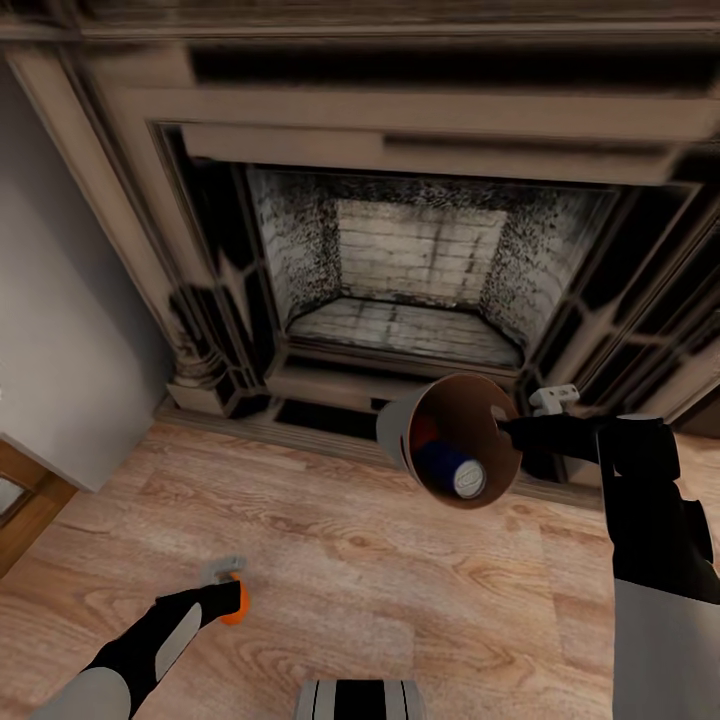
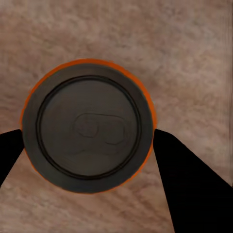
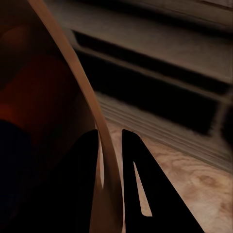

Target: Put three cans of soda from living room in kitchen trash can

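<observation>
My right pincer [image 1: 503, 424] is clamped on the rim of the bin [image 1: 400, 425], which hangs tilted before the fireplace [image 1: 400, 270]. I should swing its mouth upright. One bin; three cans: a blue can [image 1: 452, 470] and an orange one [image 1: 425, 432] inside, a third [image 2: 87, 126] in my left pincer [image 1: 232, 590].

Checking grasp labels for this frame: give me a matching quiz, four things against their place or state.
Things:
1. orange soda can with grey lid
2. dark blue soda can
3. round grey bin with brown inside
4. left gripper

States:
A. held off the floor by its rim, tipped toward the camera
B. lying inside the bin
C. over the wood floor, shut on a can
D. clamped between two black fingers

Pairs: 1-D, 2-B, 3-A, 4-C
</observation>
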Tool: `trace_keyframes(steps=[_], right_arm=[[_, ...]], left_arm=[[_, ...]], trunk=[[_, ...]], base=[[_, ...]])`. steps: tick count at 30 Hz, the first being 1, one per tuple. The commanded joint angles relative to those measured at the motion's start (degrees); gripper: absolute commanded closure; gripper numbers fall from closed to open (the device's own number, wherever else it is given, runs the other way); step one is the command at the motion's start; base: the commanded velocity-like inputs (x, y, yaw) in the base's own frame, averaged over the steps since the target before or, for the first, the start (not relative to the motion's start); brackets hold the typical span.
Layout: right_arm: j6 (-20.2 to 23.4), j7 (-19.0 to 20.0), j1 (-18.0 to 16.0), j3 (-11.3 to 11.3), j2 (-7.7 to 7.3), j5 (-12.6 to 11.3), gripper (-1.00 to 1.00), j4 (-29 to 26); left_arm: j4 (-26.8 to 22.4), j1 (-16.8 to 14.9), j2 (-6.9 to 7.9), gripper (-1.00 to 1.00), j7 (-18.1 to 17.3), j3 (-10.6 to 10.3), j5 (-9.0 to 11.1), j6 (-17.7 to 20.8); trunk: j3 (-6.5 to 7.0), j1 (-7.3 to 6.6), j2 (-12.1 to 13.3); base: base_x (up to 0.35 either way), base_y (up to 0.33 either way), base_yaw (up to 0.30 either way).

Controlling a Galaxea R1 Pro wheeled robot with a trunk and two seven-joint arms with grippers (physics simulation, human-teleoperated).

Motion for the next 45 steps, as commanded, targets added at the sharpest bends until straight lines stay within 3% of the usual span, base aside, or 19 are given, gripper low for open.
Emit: trace_keyframes(steps=[1, 26, 31, 35, 42, 45], right_arm=[[0.48, 0.21, 0.0, 0.02, 0.04, -1.12, 1.0, -0.01], [0.48, -0.05, 0.03, 1.65, 0.18, -0.69, 1.0, -0.01], [0.48, -0.02, 0.34, 3.71, -0.04, -0.61, 1.0, -0.01], [0.48, -0.01, 0.55, 4.24, -0.04, -0.59, 1.0, -0.01], [0.48, -0.01, 1.2, 4.41, -0.19, -0.59, 1.0, -0.01], [0.48, -0.01, 2.03, 4.37, -0.28, -0.59, 1.0, 0.13]], left_arm=[[0.0, 0.01, 0.0, 1.0, -0.02, -0.01, -0.15, -0.01], [-1.06, -0.01, -0.38, 1.0, -0.23, -0.12, -0.15, 0.44], [-6.08, 0.0, -0.29, 1.0, -0.36, -0.2, -0.15, 2.0], [-13.49, 0.02, -0.27, 1.0, -0.34, -0.16, -0.07, 5.19], [-24.97, 0.41, 0.09, 1.0, -0.12, 0.26, -0.01, 14.01], [-27.31, 0.46, 0.22, 1.0, -0.12, 0.33, 0.01, 16.75]], trunk=[[0.23, -0.03, 0.01], [5.77, -0.67, 0.35], [6.88, -0.8, 0.42], [7.76, -0.9, 0.47], [9.32, -1.08, 0.56], [9.98, -1.16, 0.6]], base=[[0.0, 0.0, 0.0], [0.0, 0.0, 0.0], [0.0, 0.0, 0.0], [0.0, 0.0, 0.0], [0.0, 0.0, 0.0], [0.0, 0.0, 0.0]])
